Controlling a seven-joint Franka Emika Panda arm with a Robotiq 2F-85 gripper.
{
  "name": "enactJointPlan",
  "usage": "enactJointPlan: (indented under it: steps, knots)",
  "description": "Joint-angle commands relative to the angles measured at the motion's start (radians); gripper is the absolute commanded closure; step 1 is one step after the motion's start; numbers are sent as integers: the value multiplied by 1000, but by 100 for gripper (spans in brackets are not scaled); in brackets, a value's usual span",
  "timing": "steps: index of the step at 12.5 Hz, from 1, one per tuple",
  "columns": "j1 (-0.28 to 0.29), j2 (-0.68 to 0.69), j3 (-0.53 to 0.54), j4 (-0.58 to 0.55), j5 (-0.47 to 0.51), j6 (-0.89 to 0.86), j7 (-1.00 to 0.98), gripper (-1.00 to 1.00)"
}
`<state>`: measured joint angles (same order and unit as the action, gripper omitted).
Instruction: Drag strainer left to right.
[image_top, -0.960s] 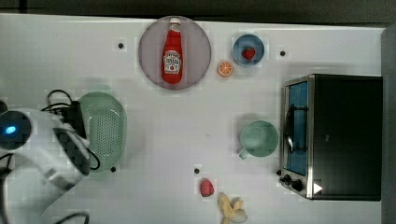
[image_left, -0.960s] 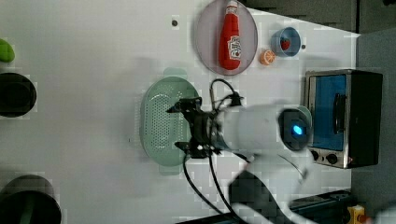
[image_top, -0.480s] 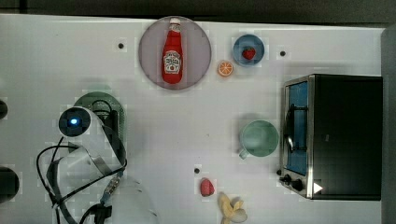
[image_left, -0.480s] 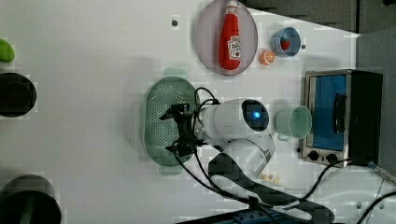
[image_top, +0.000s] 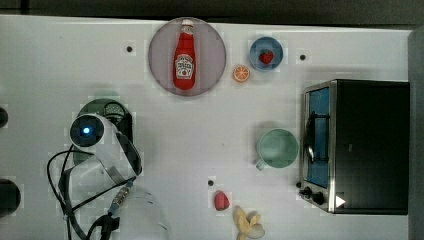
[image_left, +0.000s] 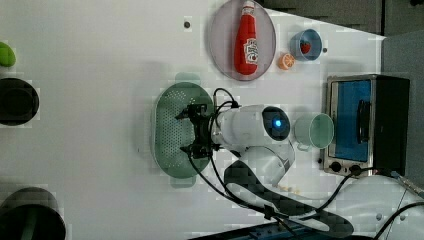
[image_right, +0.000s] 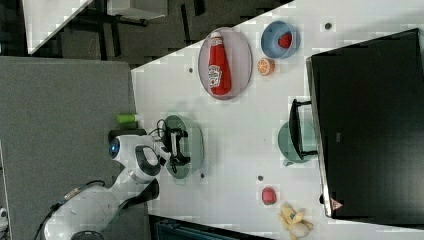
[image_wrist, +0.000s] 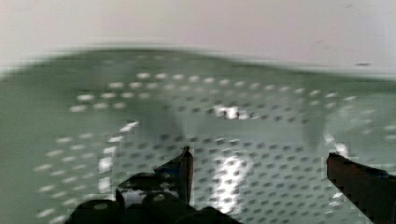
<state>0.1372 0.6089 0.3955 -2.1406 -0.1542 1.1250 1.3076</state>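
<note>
White table (image_left: 100, 60) bears perforated mint oval strainer (image_left: 172, 132).

A large white table (image_top: 150, 210) with small dark screw holes fills the scene under even, soft light, while in the right view a grey floor (image_right: 65, 100) lies beside it and a second white table (image_right: 45, 15) stands behind dark frames.
</note>
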Motion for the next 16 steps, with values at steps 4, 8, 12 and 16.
enactJointPlan:
  steps: [4,8,12,16]
  knots:
    - [-10,-52,-54,-49,-17,37,50,-100]
    - [-57,-89,-55,-97,-17,35,48,-100]
    - [-118,-127,-55,-151,-16,36,15,-100]
    - [-182,-169,-70,-209,-16,36,-84,-100]
